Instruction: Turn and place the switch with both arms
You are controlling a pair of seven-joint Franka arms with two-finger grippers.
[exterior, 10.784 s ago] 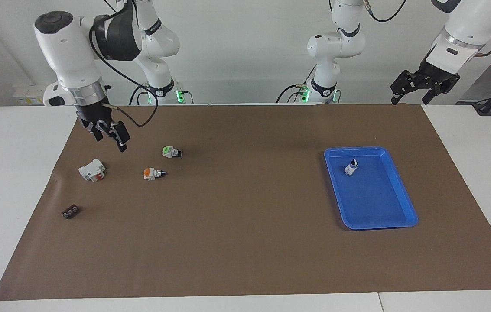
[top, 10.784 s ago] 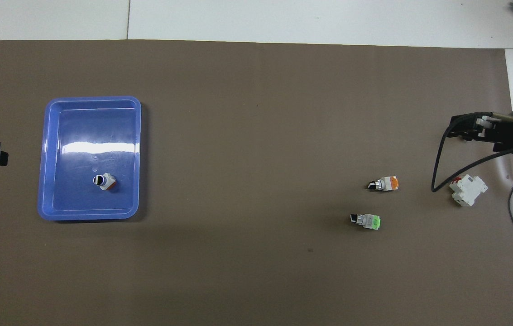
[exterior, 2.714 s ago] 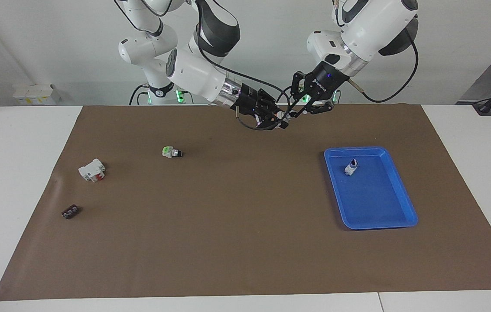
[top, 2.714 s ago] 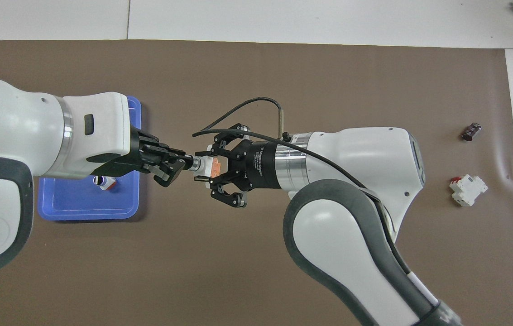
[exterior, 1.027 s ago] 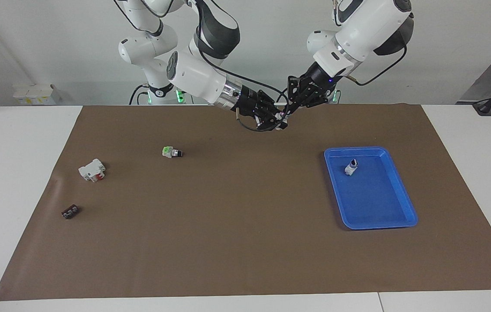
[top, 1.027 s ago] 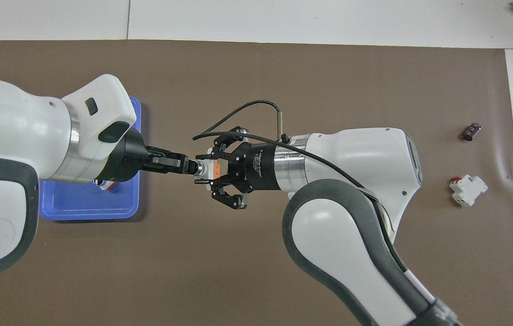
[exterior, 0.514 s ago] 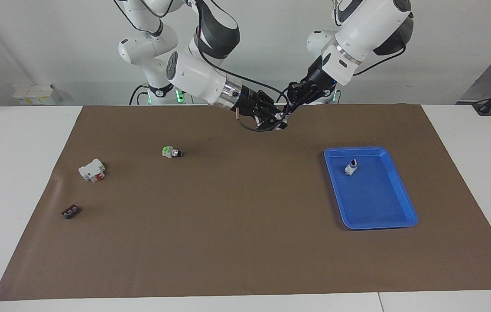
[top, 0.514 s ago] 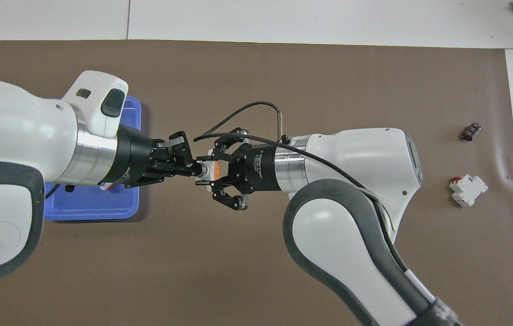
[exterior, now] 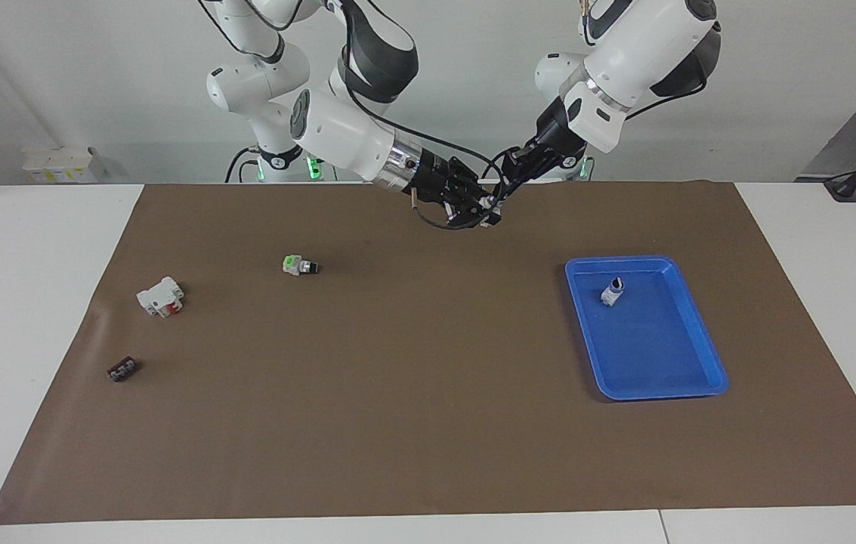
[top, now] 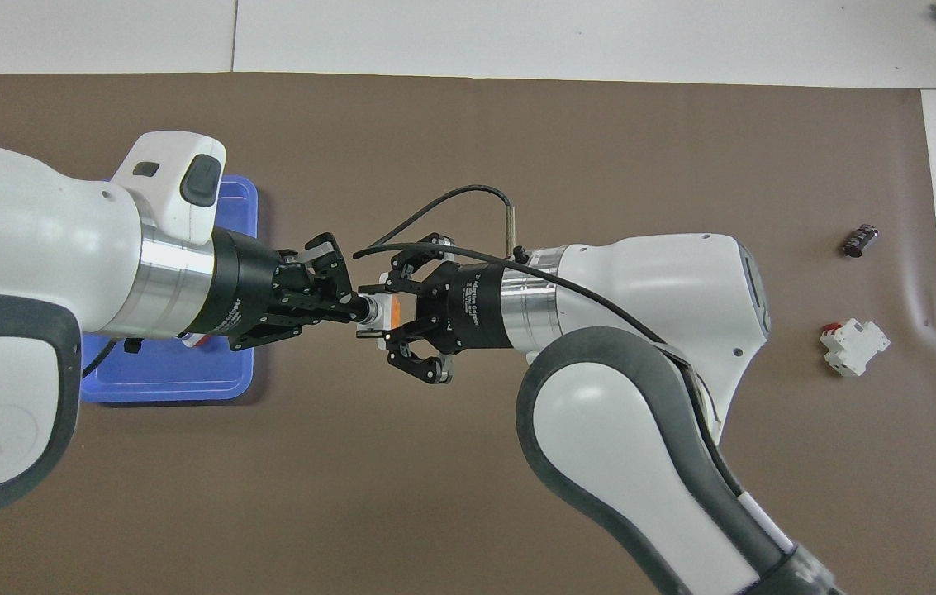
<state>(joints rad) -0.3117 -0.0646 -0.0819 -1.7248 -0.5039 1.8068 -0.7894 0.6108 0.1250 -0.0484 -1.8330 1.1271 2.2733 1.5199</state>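
You are dealing with a small, rigid plastic switch [top: 379, 315]: light enough for a fingertip pinch, hard-skinned and probably a little slick, so it will twist or pop out rather than give if the squeeze is off centre. The blocky white-grey body is the place to hold it steady; the black knob on its silver collar is the part to take for turning, and it offers very little surface.

Right now the switch is up in the air between the two arms, over the middle of the brown mat [exterior: 397, 423], not resting on anything. The right gripper [top: 389, 317] is pinched on the body, orange end face toward its palm. The left gripper [top: 352, 311] meets it head-on, its fingertips pressed together on the knob end. In the facing view the two grippers touch tip to tip and the switch is all but hidden between them.

The blue tray [exterior: 692, 355], where another switch [exterior: 612, 290] already stands, lies toward the left arm's end, well apart from the held one.
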